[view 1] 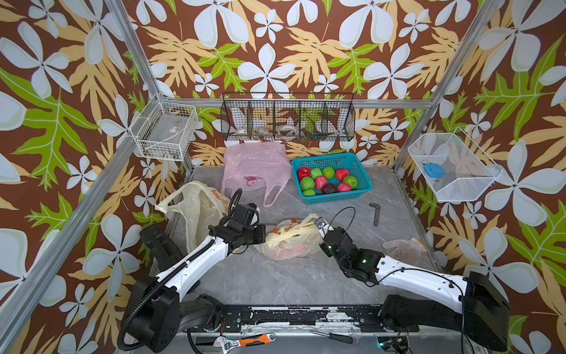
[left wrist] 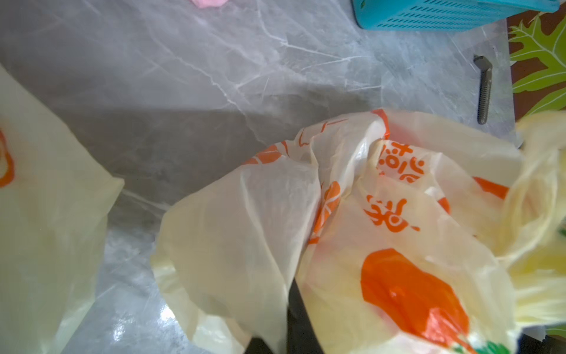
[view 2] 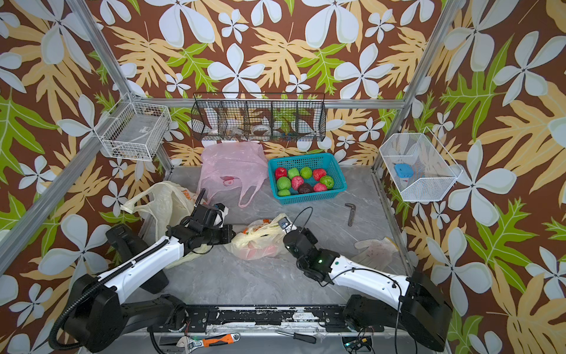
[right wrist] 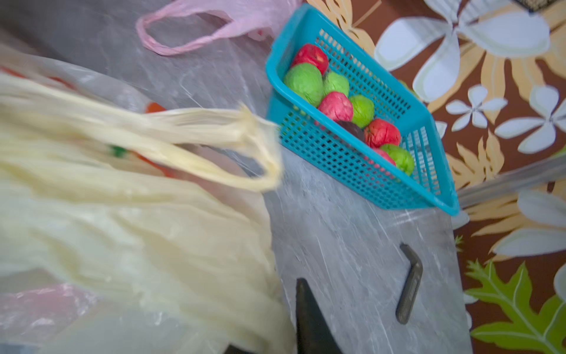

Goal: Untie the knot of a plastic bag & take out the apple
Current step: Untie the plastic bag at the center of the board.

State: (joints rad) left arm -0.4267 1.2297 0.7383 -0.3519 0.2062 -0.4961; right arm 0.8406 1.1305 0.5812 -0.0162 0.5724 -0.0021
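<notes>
The plastic bag (view 1: 288, 242) (view 2: 257, 242) is cream with orange print and lies mid-table. Its twisted handles are bunched on top, and one handle loop (right wrist: 245, 147) sticks out toward the basket. I cannot make out the knot. The apple is hidden; only a pinkish blur (right wrist: 39, 306) shows through the film. My left gripper (view 1: 266, 234) (left wrist: 288, 321) is at the bag's left side, shut on a fold of film. My right gripper (view 1: 318, 226) (right wrist: 269, 337) is at the bag's right end. One dark finger (right wrist: 309, 318) shows beside the bunched film, which covers the other.
A teal basket (view 1: 363, 171) with several red and green fruits stands at the back right. A pink bag (view 1: 254, 165) lies behind, and a second cream bag (view 1: 196, 208) at the left. A dark bent metal tool (view 1: 375, 213) and a white glove (view 1: 401, 246) lie on the right.
</notes>
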